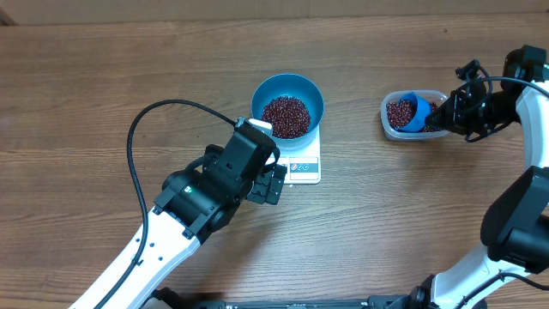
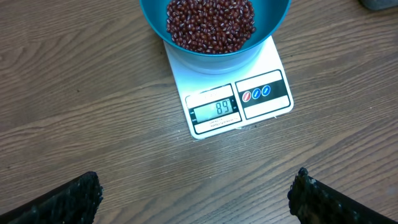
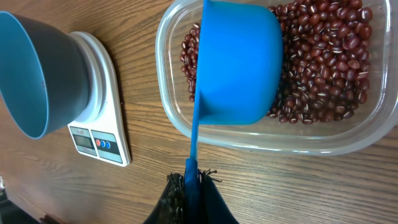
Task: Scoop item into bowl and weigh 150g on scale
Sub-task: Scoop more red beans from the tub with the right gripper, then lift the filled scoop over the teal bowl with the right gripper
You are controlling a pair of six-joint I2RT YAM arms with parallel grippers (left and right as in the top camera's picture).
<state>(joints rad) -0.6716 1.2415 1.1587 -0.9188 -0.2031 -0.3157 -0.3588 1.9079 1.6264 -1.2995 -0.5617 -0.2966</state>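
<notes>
Many loose beans lay just ahead of right gripper, which pinched the scoop by its thin handle; likely spill-prone, keep level. Left gripper gaped, empty.

A robotics lab setup: robot arms flank a wooden table.

Table is showing matte wood grain. Bowl and scoop are looking like smooth blue plastic, scale white semi-gloss plastic, tub clear plastic. Beans are glinting slightly.
</notes>
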